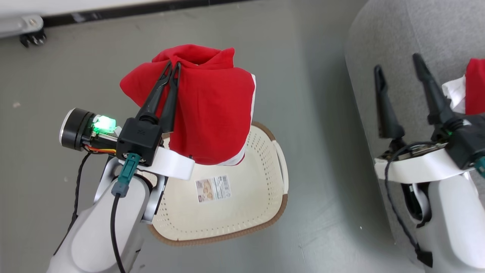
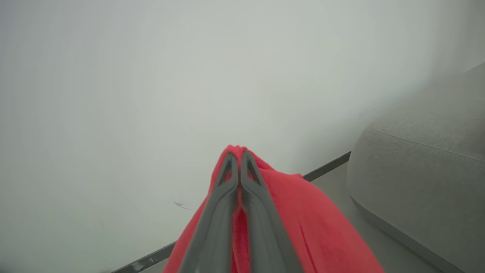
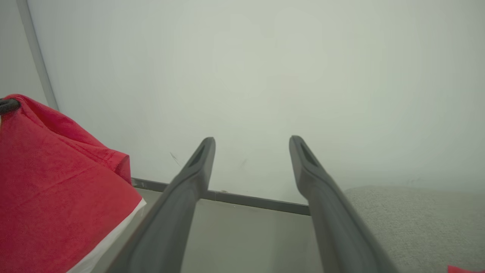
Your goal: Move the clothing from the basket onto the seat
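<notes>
Left claw (image 1: 173, 66), pinched shut on red garment (image 1: 212, 102) with white trim, above cream perforated laundry basket (image 1: 261, 178); right claw (image 1: 397, 62), spread wide and empty, over grey sofa (image 1: 416, 30).

Showing a smooth grey floor (image 1: 64, 76), taking soft, even light with a broad faint shadow toward the right. Ending at a dark skirting strip (image 1: 125, 11) and rising beyond it into a pale, plain wall (image 2: 189, 76). Holding a black castor (image 1: 33, 39) under a pale metal bracket (image 1: 19, 24) at the far left. Housing a light-grey fabric seat (image 1: 416, 30) on the right, its rounded edge bulging over the floor.
</notes>
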Motion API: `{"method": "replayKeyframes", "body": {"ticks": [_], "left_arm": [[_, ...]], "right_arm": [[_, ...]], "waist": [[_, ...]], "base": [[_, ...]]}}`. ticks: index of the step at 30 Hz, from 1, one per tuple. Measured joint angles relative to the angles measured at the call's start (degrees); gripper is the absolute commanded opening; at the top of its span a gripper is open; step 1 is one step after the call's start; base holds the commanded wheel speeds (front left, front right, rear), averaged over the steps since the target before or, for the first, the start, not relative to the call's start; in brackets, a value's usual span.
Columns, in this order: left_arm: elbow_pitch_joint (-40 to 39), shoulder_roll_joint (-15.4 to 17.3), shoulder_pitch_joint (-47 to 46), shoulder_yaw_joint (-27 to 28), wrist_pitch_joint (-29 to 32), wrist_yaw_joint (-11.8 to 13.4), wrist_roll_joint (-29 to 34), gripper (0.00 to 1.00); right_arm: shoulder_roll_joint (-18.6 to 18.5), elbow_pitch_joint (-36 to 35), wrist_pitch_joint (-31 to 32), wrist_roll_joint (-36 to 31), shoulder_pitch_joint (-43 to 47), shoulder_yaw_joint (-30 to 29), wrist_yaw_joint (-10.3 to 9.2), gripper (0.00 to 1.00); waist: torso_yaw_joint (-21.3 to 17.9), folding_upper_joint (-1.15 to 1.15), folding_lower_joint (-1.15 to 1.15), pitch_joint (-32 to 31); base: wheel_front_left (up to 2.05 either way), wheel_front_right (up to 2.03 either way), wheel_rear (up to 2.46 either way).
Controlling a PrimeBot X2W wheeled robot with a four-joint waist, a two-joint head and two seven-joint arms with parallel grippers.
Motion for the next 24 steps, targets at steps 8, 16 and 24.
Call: {"method": "replayKeyframes", "body": {"ticks": [8, 16, 24], "left_arm": [[-2.2, 1.0, 0.0, -0.3, 0.0, -1.7, 0.0, 0.00], [-2.8, 2.0, 0.0, -0.3, 0.0, -3.5, -0.1, 0.00], [-2.6, 2.2, 0.0, -1.6, -0.2, -5.5, -0.7, 0.00]], "right_arm": [[-1.0, 1.9, 0.4, 2.7, 2.5, 4.7, 0.00, 1.00], [-2.5, 2.8, 1.9, 8.3, 4.8, 8.1, 0.00, 1.00], [-4.0, 3.8, 4.3, 14.6, 7.3, 13.7, 0.00, 1.00]], "waist": [[0.6, 0.00, 0.00, -4.8], [0.8, 0.00, 0.00, -10.0], [0.7, 0.00, 0.00, -14.2]], "base": [[0.00, 0.00, 0.00], [0.00, 0.00, 0.00], [0.00, 0.00, 0.00]]}}
